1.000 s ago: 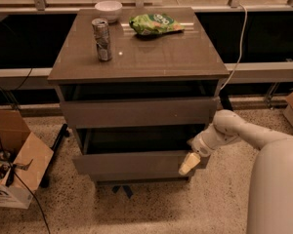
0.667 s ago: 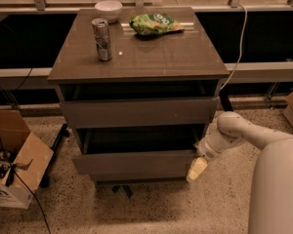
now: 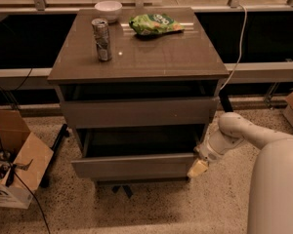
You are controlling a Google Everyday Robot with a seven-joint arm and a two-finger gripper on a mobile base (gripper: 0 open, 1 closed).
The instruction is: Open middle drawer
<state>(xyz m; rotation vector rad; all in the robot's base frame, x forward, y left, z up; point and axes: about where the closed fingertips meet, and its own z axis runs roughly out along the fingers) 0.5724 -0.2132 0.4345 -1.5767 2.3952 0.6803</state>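
Note:
The taupe-grey cabinet [image 3: 136, 57] has a top drawer front [image 3: 139, 112] slightly out. Below it the middle drawer [image 3: 132, 165] stands pulled out towards me, its dark inside [image 3: 141, 141] showing. My gripper [image 3: 198, 168] is low at the right front corner of that pulled-out drawer front, touching or just beside its right end. The white arm [image 3: 234, 130] reaches in from the lower right. Any drawer below the pulled-out one is hidden.
On the cabinet top stand a can [image 3: 102, 39], a white bowl [image 3: 108, 9] and a green snack bag [image 3: 155, 23]. An open cardboard box [image 3: 14, 165] with cables is on the floor at left. A white cable [image 3: 241, 38] hangs at right. My body [image 3: 278, 189] fills the lower right.
My gripper has shifted a little to the right and towards me along the drawer's right front corner. The pulled-out drawer looks slightly further out.

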